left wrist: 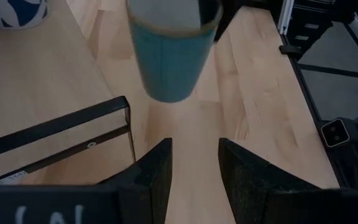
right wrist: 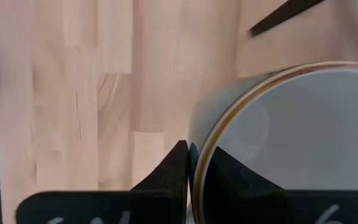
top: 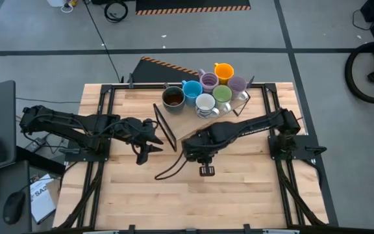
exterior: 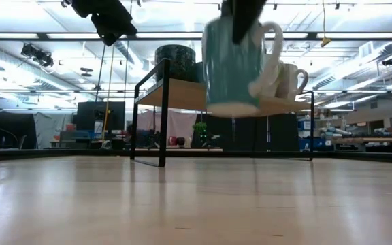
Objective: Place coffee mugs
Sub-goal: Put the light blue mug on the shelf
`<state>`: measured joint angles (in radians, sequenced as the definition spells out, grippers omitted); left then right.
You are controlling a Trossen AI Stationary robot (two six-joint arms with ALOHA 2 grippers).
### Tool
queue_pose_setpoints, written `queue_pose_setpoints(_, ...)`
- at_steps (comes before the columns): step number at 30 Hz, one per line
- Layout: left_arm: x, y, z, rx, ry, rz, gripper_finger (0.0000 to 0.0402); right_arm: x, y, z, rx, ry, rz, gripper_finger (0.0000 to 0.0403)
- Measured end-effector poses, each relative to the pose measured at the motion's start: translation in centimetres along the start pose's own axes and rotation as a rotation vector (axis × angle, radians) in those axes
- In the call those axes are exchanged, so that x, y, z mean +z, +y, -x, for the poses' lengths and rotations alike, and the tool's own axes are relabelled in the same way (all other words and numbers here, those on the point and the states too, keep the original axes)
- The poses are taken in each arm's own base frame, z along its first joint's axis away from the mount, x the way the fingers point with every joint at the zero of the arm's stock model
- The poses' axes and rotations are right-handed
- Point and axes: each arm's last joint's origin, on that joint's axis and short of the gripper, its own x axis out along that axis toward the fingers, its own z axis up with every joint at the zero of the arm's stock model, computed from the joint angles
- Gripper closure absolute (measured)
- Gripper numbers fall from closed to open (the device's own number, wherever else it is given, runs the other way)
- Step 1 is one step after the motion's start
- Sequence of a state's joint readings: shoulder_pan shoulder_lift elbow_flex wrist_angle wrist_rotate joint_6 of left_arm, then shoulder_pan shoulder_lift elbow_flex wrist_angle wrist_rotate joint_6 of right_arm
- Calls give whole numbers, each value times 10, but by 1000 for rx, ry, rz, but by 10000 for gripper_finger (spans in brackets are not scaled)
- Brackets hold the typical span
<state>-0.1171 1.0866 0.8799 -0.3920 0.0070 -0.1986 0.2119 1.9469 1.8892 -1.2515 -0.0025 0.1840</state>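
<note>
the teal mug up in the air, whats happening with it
The right hand is shut on the rim of a teal mug, holding it above the wooden table. The left hand waits open beside the black rack. Seven other mugs are clustered at the table's far edge.

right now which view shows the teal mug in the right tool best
The low view: the teal mug hangs in the air, side and handle visible. The left wrist view shows its body, the right wrist view its pinched rim; from above, the arm hides it.
</note>
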Motion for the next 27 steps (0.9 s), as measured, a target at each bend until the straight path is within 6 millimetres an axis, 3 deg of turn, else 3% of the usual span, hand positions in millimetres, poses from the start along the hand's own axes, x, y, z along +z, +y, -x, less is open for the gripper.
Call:
queue_pose_setpoints(7, 0, 0, 0, 5, 2, 5, 265, 9, -2, 50, -89, -114, 26, 361)
queue_pose_setpoints(11, 0, 0, 0, 6, 4, 6, 265, 12, -4, 67, -113, -170, 52, 361)
queue_pose_setpoints(27, 0, 0, 0, 7, 4, 8, 265, 24, -41, 71, -237, -243, 84, 362)
